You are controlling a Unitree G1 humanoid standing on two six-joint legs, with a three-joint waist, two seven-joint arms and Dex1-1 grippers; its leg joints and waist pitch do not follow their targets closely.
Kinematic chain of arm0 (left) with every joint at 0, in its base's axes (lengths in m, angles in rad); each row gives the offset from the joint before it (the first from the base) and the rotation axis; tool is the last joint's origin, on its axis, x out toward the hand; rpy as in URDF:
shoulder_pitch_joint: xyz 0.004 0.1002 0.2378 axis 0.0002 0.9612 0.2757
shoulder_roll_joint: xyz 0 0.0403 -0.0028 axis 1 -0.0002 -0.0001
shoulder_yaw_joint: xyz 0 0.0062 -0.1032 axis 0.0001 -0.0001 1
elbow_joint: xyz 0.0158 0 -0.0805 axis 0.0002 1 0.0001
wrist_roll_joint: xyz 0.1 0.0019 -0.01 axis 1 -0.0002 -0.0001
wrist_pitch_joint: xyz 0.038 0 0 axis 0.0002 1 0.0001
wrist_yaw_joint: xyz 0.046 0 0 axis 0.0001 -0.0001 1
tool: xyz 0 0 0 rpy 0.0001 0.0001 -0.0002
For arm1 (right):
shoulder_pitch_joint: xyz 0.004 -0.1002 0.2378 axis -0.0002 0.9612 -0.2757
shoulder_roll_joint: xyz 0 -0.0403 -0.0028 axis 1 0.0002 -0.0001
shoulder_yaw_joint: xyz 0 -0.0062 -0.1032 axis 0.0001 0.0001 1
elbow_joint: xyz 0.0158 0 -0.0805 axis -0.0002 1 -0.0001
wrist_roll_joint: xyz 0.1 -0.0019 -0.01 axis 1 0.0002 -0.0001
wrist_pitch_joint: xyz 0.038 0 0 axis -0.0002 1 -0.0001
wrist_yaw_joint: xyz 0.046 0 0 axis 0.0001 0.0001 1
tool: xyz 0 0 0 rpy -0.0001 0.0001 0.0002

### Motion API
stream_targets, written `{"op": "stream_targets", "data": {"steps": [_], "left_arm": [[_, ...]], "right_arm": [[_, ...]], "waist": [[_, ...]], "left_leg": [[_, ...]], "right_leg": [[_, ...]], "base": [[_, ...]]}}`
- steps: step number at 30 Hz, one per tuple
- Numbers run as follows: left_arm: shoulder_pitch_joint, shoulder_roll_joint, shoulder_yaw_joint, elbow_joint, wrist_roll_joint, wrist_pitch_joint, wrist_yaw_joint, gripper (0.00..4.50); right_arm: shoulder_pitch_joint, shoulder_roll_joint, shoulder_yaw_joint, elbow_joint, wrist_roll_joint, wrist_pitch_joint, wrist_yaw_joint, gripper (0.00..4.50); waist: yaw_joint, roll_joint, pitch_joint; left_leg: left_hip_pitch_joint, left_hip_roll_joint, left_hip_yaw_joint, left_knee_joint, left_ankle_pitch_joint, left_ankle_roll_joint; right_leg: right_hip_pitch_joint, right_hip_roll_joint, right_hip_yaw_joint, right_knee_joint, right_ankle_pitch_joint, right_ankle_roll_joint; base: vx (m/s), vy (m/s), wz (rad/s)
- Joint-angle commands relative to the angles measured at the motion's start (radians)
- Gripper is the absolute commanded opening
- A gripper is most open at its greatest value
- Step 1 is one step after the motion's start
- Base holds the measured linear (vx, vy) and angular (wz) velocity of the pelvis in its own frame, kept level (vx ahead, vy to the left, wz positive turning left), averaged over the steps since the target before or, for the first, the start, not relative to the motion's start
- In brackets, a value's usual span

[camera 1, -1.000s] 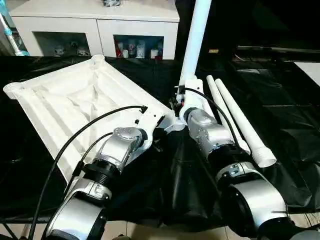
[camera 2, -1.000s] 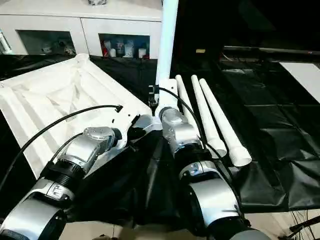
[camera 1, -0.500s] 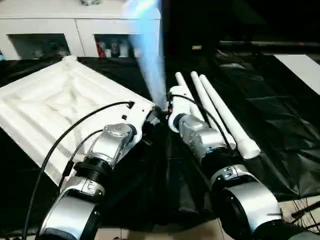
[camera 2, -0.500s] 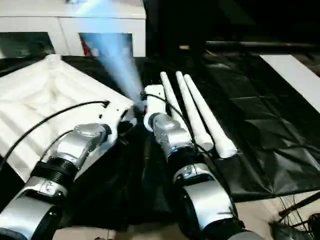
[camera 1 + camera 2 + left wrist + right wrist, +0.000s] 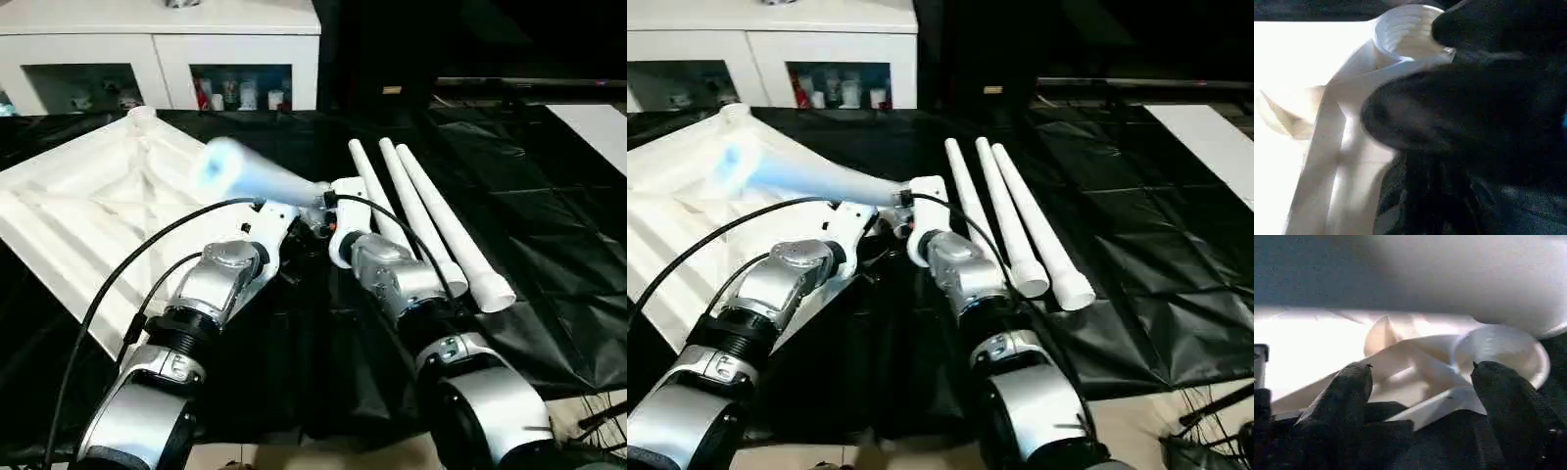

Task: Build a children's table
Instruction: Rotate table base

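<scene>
Head view: found the top (image 5: 88,215) lying underside up at the left of the black-draped tabletop (image 5: 549,255), presumably so that the corner sockets faced up for fitting. Noted its stiffening ribs and raised rim, all in white moulded plastic. Saw one leg (image 5: 257,180), a long tapered white tube, slanting low over the top with its thick end at the near corner between the two tools, blurred along its length. Counted three spare legs (image 5: 423,221) side by side to the right, near each other and well apart from the top, likely parked there within the right arm's reach. Placed the left tool (image 5: 281,221) at the top's near corner, seemingly to steady it, and the right tool (image 5: 328,204) just beside it at the leg's base. Noted a white cabinet (image 5: 157,49) behind the tabletop. Left wrist view: made out the socket (image 5: 1410,29), a round cup with fine rings inside its wall, joined to a smooth flat rim. Could not tell whether the left tool was apart or clamped, because dark shapes filled most of the view. Right wrist view: saw the right tool (image 5: 1422,374) with its fingers (image 5: 1349,387) spread wide and nothing between them. Found the socket beyond them and the leg crossing close above it, unheld by this tool. Judged the leg not yet seated upright.
</scene>
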Motion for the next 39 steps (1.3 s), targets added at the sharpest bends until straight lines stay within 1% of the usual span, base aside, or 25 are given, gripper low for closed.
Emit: {"op": "stream_targets", "data": {"steps": [1, 5, 8, 14, 17, 19, 20, 21, 22, 23, 24, 25, 26, 27, 28, 30, 32, 33, 34, 35, 36, 38, 39], "left_arm": [[0.022, 0.003, -0.013, 0.008, 0.003, -0.023, -0.028, 0.0], [0.026, 0.008, -0.013, 0.006, 0.003, -0.02, -0.032, 0.0], [0.026, 0.01, -0.015, 0.007, 0.004, -0.02, -0.034, 0.0], [0.029, 0.013, -0.018, 0.005, 0.006, -0.02, -0.041, 0.0], [0.042, 0.023, -0.033, -0.007, 0.011, -0.027, -0.062, 0.0], [0.061, 0.038, -0.054, -0.023, 0.019, -0.04, -0.091, 0.0], [0.081, 0.056, -0.073, -0.041, 0.029, -0.069, -0.119, 0.0], [0.098, 0.07, -0.087, -0.053, 0.035, -0.1, -0.145, 0.0], [0.108, 0.079, -0.095, -0.061, 0.037, -0.12, -0.162, 0.0], [0.119, 0.087, -0.099, -0.07, 0.037, -0.12, -0.174, 0.0], [0.121, 0.088, -0.1, -0.071, 0.037, -0.118, -0.175, 0.0], [0.13, 0.099, -0.107, -0.078, 0.043, -0.121, -0.182, 0.0], [0.155, 0.131, -0.125, -0.097, 0.053, -0.133, -0.209, 0.0], [0.184, 0.175, -0.147, -0.113, 0.068, -0.167, -0.24, 0.0], [0.193, 0.189, -0.151, -0.116, 0.072, -0.188, -0.252, 0.0], [0.22, 0.231, -0.156, -0.131, 0.076, -0.222, -0.291, 0.0], [0.229, 0.25, -0.158, -0.135, 0.079, -0.231, -0.304, 0.0], [0.24, 0.279, -0.156, -0.135, 0.089, -0.243, -0.316, 0.0], [0.24, 0.279, -0.156, -0.135, 0.089, -0.243, -0.316, 0.0], [0.246, 0.301, -0.157, -0.129, 0.098, -0.293, -0.326, 0.0], [0.251, 0.317, -0.159, -0.128, 0.103, -0.33, -0.334, 0.0], [0.26, 0.344, -0.16, -0.131, 0.104, -0.365, -0.352, 0.0], [0.27, 0.371, -0.162, -0.138, 0.104, -0.406, -0.373, 0.0]], "right_arm": [[0.012, -0.002, 0.001, -0.032, 0.001, -0.003, 0.006, 3.26], [0.027, -0.008, 0.012, -0.048, -0.01, 0.001, 0.012, 3.26], [0.032, -0.01, 0.014, -0.051, -0.01, 0.007, 0.009, 3.26], [0.052, -0.014, 0.021, -0.08, -0.012, 0.021, 0.008, 3.26], [0.07, -0.021, 0.037, -0.106, -0.022, 0.035, 0.016, 3.26], [0.081, -0.026, 0.048, -0.124, -0.029, 0.046, 0.02, 3.26], [0.092, -0.032, 0.063, -0.148, -0.037, 0.06, 0.024, 3.26], [0.102, -0.038, 0.078, -0.171, -0.043, 0.069, 0.033, 3.26], [0.109, -0.041, 0.088, -0.186, -0.047, 0.073, 0.04, 3.26], [0.116, -0.044, 0.096, -0.204, -0.049, 0.081, 0.046, 3.26], [0.117, -0.045, 0.096, -0.207, -0.049, 0.082, 0.047, 3.26], [0.124, -0.047, 0.102, -0.224, -0.049, 0.092, 0.051, 3.26], [0.138, -0.054, 0.113, -0.262, -0.05, 0.11, 0.061, 3.26], [0.153, -0.064, 0.126, -0.306, -0.052, 0.133, 0.069, 3.26], [0.156, -0.067, 0.129, -0.315, -0.053, 0.138, 0.072, 3.26], [0.168, -0.077, 0.134, -0.345, -0.06, 0.155, 0.076, 3.26], [0.172, -0.08, 0.134, -0.356, -0.062, 0.162, 0.076, 3.26], [0.18, -0.087, 0.135, -0.373, -0.061, 0.175, 0.077, 3.26], [0.18, -0.087, 0.135, -0.373, -0.061, 0.175, 0.077, 3.26], [0.181, -0.092, 0.134, -0.377, -0.061, 0.179, 0.075, 3.26], [0.185, -0.097, 0.135, -0.386, -0.059, 0.186, 0.073, 3.26], [0.187, -0.103, 0.137, -0.393, -0.058, 0.193, 0.072, 3.26], [0.191, -0.108, 0.141, -0.405, -0.058, 0.202, 0.074, 3.26]], "waist": [[0.008, 0.005, -0.061], [0.013, 0.006, -0.06], [0.014, 0.005, -0.061], [0.018, 0.009, -0.063], [0.021, 0.009, -0.065], [0.021, 0.009, -0.064], [0.022, 0.01, -0.065], [0.023, 0.01, -0.062], [0.024, 0.011, -0.063], [0.024, 0.011, -0.062], [0.024, 0.012, -0.06], [0.025, 0.014, -0.06], [0.024, 0.012, -0.06], [0.025, 0.016, -0.059], [0.022, 0.013, -0.058], [0.022, 0.014, -0.059], [0.021, 0.014, -0.057], [0.021, 0.015, -0.058], [0.02, 0.015, -0.059], [0.018, 0.015, -0.058], [0.016, 0.014, -0.06], [0.014, 0.014, -0.061], [0.013, 0.014, -0.062]], "left_leg": [[0.026, 0.06, -0.02, -0.05, -0.103, 0.043], [0.027, 0.06, -0.02, -0.051, -0.112, 0.039], [0.027, 0.059, -0.019, -0.05, -0.113, 0.036], [0.026, 0.058, -0.02, -0.048, -0.091, 0.039], [0.027, 0.058, -0.021, -0.047, -0.09, 0.039], [0.026, 0.058, -0.021, -0.047, -0.097, 0.035], [0.027, 0.058, -0.021, -0.047, -0.097, 0.035], [0.026, 0.059, -0.022, -0.05, -0.105, 0.034], [0.029, 0.06, -0.021, -0.05, -0.119, 0.027], [0.03, 0.06, -0.022, -0.051, -0.121, 0.025], [0.03, 0.06, -0.021, -0.053, -0.137, 0.015], [0.032, 0.06, -0.021, -0.055, -0.158, 0.002], [0.033, 0.061, -0.021, -0.056, -0.165, -0.002], [0.03, 0.063, -0.024, -0.059, -0.171, -0.01], [0.029, 0.062, -0.024, -0.061, -0.174, -0.014], [0.033, 0.06, -0.022, -0.059, -0.175, -0.024], [0.031, 0.058, -0.022, -0.061, -0.179, -0.033], [0.034, 0.058, -0.021, -0.06, -0.184, -0.04], [0.032, 0.058, -0.022, -0.061, -0.182, -0.042], [0.032, 0.057, -0.022, -0.061, -0.184, -0.044], [0.031, 0.057, -0.022, -0.061, -0.181, -0.045], [0.031, 0.055, -0.022, -0.058, -0.165, -0.042], [0.03, 0.055, -0.022, -0.057, -0.153, -0.038]], "right_leg": [[0.038, -0.091, 0.043, -0.056, 0.122, -0.252], [0.038, -0.091, 0.044, -0.056, 0.112, -0.244], [0.038, -0.091, 0.044, -0.056, 0.111, -0.242], [0.04, -0.09, 0.043, -0.052, 0.157, -0.24], [0.041, -0.09, 0.043, -0.051, 0.166, -0.24], [0.041, -0.089, 0.042, -0.052, 0.155, -0.237], [0.041, -0.09, 0.042, -0.051, 0.154, -0.235], [0.041, -0.09, 0.042, -0.054, 0.138, -0.23], [0.038, -0.089, 0.043, -0.055, 0.117, -0.223], [0.038, -0.088, 0.043, -0.056, 0.108, -0.22], [0.036, -0.088, 0.044, -0.057, 0.086, -0.215], [0.034, -0.089, 0.045, -0.06, 0.054, -0.211], [0.034, -0.089, 0.045, -0.061, 0.043, -0.21], [0.035, -0.089, 0.044, -0.06, 0.03, -0.201], [0.034, -0.086, 0.045, -0.06, 0.03, -0.188], [0.031, -0.086, 0.047, -0.06, 0.024, -0.181], [0.03, -0.085, 0.047, -0.06, 0.013, -0.177], [0.029, -0.085, 0.047, -0.06, 0.009, -0.177], [0.029, -0.084, 0.047, -0.058, 0.012, -0.175], [0.028, -0.084, 0.047, -0.059, 0.011, -0.175], [0.03, -0.084, 0.047, -0.058, 0.022, -0.176], [0.031, -0.083, 0.047, -0.054, 0.051, -0.176], [0.031, -0.083, 0.046, -0.052, 0.068, -0.176]], "base": [[0.0, 0.0, 0.0], [0.0, 0.0, 0.0], [0.0, 0.0, 0.0], [0.0, 0.0, 0.0], [0.0, 0.0, 0.0], [0.0, 0.0, 0.0], [0.0, 0.0, 0.0], [0.0, 0.0, 0.0], [0.0, 0.0, 0.0], [0.0, 0.0, 0.0], [0.0, 0.0, 0.0], [0.0, 0.0, 0.0], [0.0, 0.0, 0.0], [0.0, 0.0, 0.0], [0.0, 0.0, 0.0], [0.0, 0.0, 0.0], [0.0, 0.0, 0.0], [0.0, 0.0, 0.0], [0.0, 0.0, 0.0], [0.0, 0.0, 0.0], [0.0, 0.0, 0.0], [0.0, 0.0, 0.0], [0.0, 0.0, 0.0]]}}
